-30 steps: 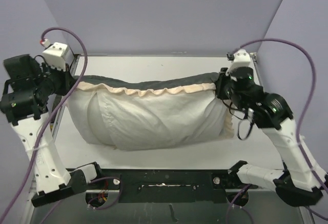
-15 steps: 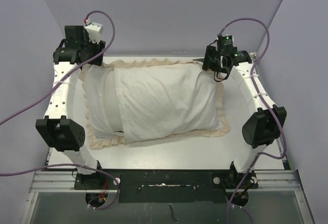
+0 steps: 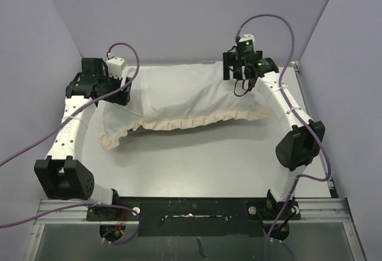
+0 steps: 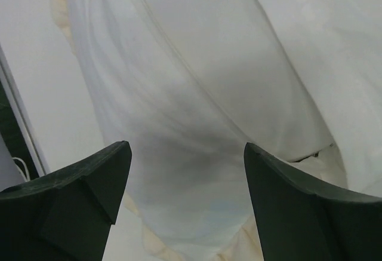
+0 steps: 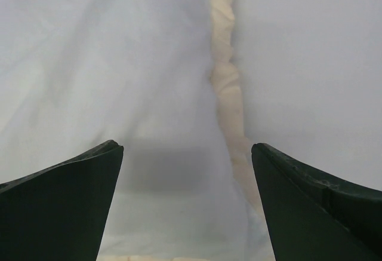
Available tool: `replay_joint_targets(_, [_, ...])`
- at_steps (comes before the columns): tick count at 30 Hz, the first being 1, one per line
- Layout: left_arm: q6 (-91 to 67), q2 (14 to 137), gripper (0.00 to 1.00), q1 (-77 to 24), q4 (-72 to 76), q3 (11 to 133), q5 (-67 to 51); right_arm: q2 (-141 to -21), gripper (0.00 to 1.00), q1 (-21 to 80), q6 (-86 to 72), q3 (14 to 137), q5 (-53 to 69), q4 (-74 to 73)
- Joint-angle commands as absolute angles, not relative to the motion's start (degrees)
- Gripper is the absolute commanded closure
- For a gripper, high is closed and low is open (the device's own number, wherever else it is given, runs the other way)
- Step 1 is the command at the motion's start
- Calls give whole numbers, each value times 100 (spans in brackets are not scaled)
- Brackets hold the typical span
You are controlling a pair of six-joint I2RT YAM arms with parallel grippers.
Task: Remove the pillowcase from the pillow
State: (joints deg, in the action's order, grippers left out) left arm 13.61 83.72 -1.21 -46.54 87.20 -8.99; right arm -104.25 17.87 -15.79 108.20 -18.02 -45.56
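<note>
Pillowcase cloth lies spread across the upper middle of the overhead frame, on the table (image 3: 197, 159). Its white face is up, and its peach frill (image 3: 197, 119) runs along the lower edge and curls down toward the left of the frame.

At the cover's upper-left end sits the left gripper (image 4: 186, 153), its jaws wide apart with nothing between them. In its wrist view thin white cloth lies beneath the gap and fills the middle of the frame.

At the upper-right end sits the right gripper (image 5: 186, 150), likewise spread wide and holding nothing. Its wrist view has white cloth under the left finger and the gap, the frill running down the centre, and bare table on the right.

Count: one pillowcase (image 3: 179, 94), one band of frill, two grippers, neither closed on the cloth. Whether the pillow lies inside the white cloth cannot be told.
</note>
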Motion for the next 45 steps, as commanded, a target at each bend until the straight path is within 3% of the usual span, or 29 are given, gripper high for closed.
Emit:
replay_joint_targets(1, [1070, 8471, 25, -141, -4189, 8270, -1097, -10459, 5, 2591, -1062, 10864, -2008, -4149])
replay_joint_targets(12, [442, 9120, 29, -141, -3623, 8514, -731, -11347, 1, 2889, -617, 11752, -1785, -4380])
replay_joint_targets(21, [587, 9314, 54, 38, -2985, 8093, 21, -12381, 1, 2611, -671, 12896, -1605, -4500])
replay_joint_targets(26, [913, 9178, 64, 326, -2767, 7879, 188, -12256, 4, 2684, -699, 11909, -1514, -4238])
replay_joint_targets(32, [1321, 9114, 66, 598, -2188, 7686, 705, -11341, 7, 2806, -861, 9929, -1280, -3450])
replay_joint_targets(39, [1383, 9164, 69, 589, -1509, 7655, 1231, -10759, 10, 3130, -971, 8800, -1266, -3079])
replay_joint_targets(42, [1284, 9236, 68, 562, -1266, 7704, 1367, -10691, 11, 3384, -994, 8564, -1309, -3009])
replay_joint_targets(45, [1264, 9366, 61, 483, -1134, 7810, 1444, -10688, 12, 3692, -994, 8407, -1425, -2970])
